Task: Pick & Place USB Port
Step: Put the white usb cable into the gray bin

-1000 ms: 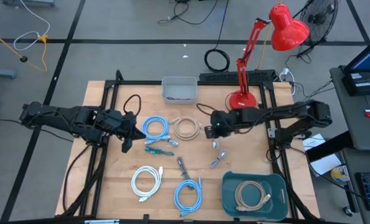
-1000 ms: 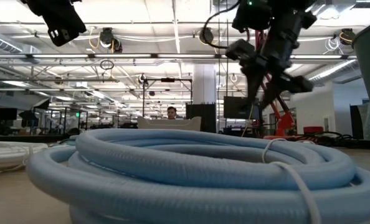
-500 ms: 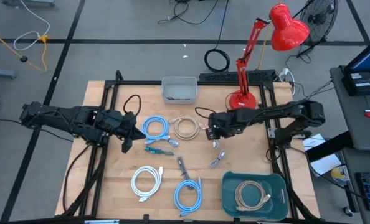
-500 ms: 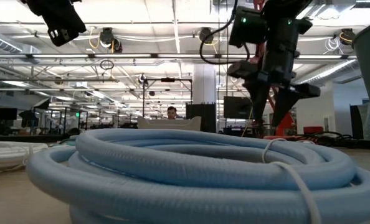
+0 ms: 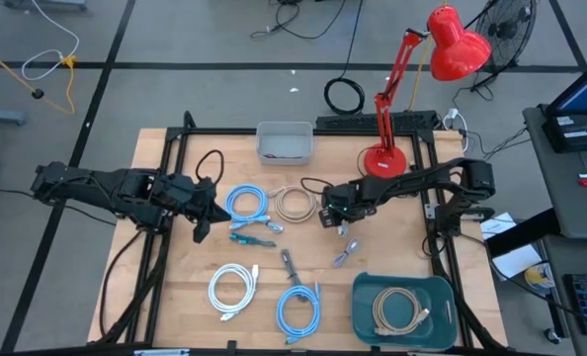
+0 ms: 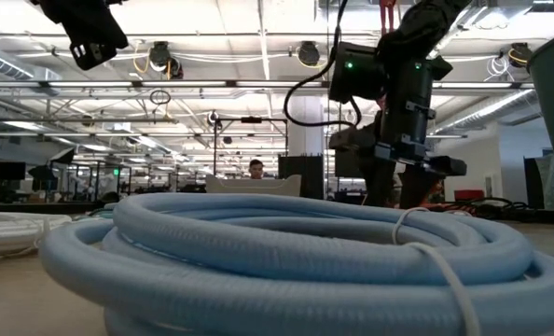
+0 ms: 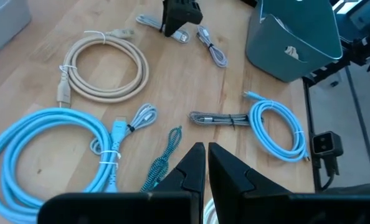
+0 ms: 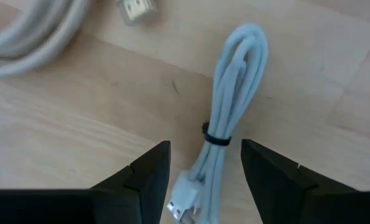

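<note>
Since the earlier frames the right gripper [image 5: 333,213] has moved left and lowered over a small bundled grey USB cable [image 8: 225,134] lying on the wooden table [image 5: 180,287]; its fingers [image 8: 144,180] stand apart on either side of the cable, holding nothing. The left gripper [image 5: 209,210] has not moved, jaws closed and empty, near a blue cable coil [image 5: 247,203]. A red lamp [image 5: 412,84] stands at the table's back edge. A teal bin [image 5: 404,308] holds a beige coiled cable [image 5: 397,310]; a grey tray [image 5: 285,141] sits at the back
</note>
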Available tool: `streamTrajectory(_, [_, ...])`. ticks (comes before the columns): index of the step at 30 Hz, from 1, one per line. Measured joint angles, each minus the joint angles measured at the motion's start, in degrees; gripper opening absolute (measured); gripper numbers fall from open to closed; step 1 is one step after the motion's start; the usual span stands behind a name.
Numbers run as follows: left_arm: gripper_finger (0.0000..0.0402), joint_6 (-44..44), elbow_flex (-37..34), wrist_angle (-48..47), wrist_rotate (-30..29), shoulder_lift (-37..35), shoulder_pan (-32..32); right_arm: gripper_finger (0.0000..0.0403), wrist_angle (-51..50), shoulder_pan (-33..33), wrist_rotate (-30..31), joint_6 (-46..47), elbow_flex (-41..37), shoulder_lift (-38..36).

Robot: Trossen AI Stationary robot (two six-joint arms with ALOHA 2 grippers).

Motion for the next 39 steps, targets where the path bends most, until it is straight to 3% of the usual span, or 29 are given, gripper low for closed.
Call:
streamTrajectory(21, [0.0021, 0.7, 0.0, -0.4, -0.3, 0.0, -0.3, 0.0047, 2.9, 0.4, 0.1, -2.0, -0.1, 0.6])
streamTrajectory(26, [0.0021, 0.9, 0.0, -0.4, -0.7, 0.0, -0.3, 0.004, 5.0, 0.5, -0.8, -3.2, -0.1, 0.6])
streamTrajectory(32, [0.0021, 0.9, 0.0, -0.4, -0.7, 0.0, -0.3, 0.0042, 11.2, 0.7, -7.2, -7.9, 0.7, 0.6])
streamTrajectory(39, [0.0021, 0.9, 0.0, -0.4, -0.7, 0.0, -0.3, 0.0041, 22.6, 1.5, -7.6, -9.2, 5.9, 0.5])
